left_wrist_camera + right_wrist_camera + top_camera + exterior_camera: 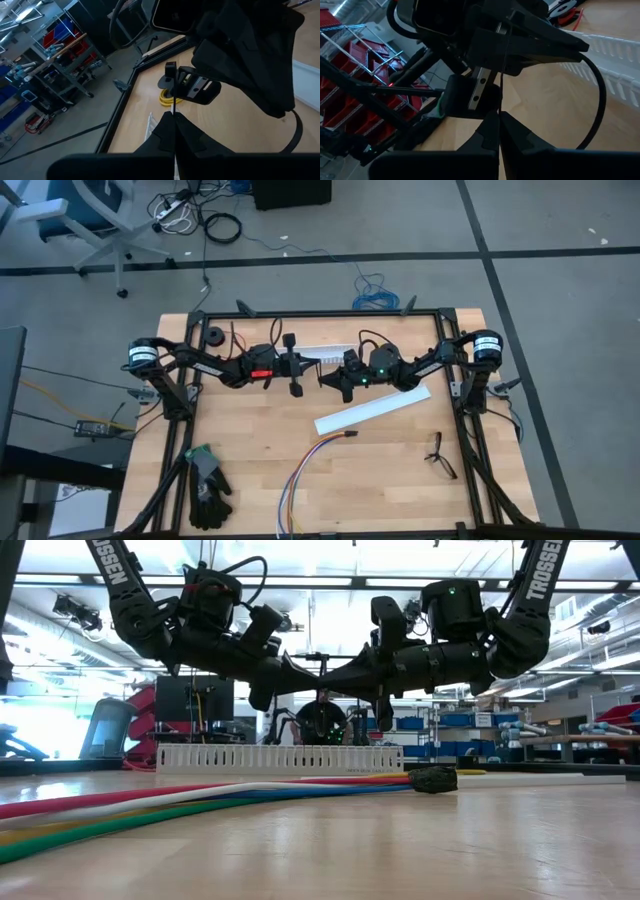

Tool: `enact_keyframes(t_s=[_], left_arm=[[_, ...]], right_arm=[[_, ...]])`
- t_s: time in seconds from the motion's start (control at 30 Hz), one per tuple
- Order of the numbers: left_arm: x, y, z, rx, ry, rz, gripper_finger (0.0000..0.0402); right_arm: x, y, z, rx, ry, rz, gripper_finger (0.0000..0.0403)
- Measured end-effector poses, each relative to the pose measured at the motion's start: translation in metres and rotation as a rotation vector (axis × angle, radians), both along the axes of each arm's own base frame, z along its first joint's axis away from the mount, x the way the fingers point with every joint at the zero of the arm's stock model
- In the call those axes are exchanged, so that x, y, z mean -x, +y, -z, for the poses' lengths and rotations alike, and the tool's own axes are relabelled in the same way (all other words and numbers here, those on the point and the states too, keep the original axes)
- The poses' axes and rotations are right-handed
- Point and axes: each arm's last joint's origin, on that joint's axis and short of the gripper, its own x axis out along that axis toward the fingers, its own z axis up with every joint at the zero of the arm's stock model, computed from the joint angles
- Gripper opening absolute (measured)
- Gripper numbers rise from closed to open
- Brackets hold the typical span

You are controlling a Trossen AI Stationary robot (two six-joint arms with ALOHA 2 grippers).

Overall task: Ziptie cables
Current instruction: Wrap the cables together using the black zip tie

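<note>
My two grippers meet tip to tip above the middle of the table, over its far half. My left gripper [305, 372] [174, 116] comes from the left and my right gripper [325, 379] [499, 114] from the right. Both are shut on the ziptie [173, 97] [502, 85], a thin black strip spanning the short gap between them. The cables [300, 470] [150, 805], a loose bundle of coloured wires, lie flat on the table near its front edge, untouched. My left gripper pinches the ziptie between its two shut fingertips [170, 125], coming level from the table's left. The strip [174, 102] runs straight out past the tips toward the other gripper, clear of the table. Which end it has does not show. My right gripper pinches the ziptie between its shut fingertips [492, 125], level, from the table's right. The strip [501, 97] leaves the tips and runs on to the left gripper, held well above the table. The exact part held is hidden by the fingers.
A flat white strip lies slanted just near of the right gripper, a white slotted channel behind the grippers. A black glove [205, 485] lies at front left, a small black forked object [438, 455] at right, and a spool [213, 337] at far left.
</note>
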Motion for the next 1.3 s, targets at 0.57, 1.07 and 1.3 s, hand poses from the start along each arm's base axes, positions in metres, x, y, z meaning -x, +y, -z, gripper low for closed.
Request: enact_keyframes(t_s=[0.57, 1.07, 1.3], left_arm=[[-0.001, -0.002, 0.0, 0.002, 0.0, 0.028, 0.0], [-0.001, -0.008, 0.005, -0.162, 0.1, 0.047, 0.0], [-0.003, -0.014, 0.005, -0.211, 0.117, 0.034, 0.0]], right_arm=[[0.0, -0.003, -0.002, -0.006, -0.02, 0.012, 0.0], [0.0, -0.004, -0.008, -0.063, -0.077, 0.005, 0.0], [0.002, -0.011, -0.003, -0.121, -0.033, 0.022, 0.0]])
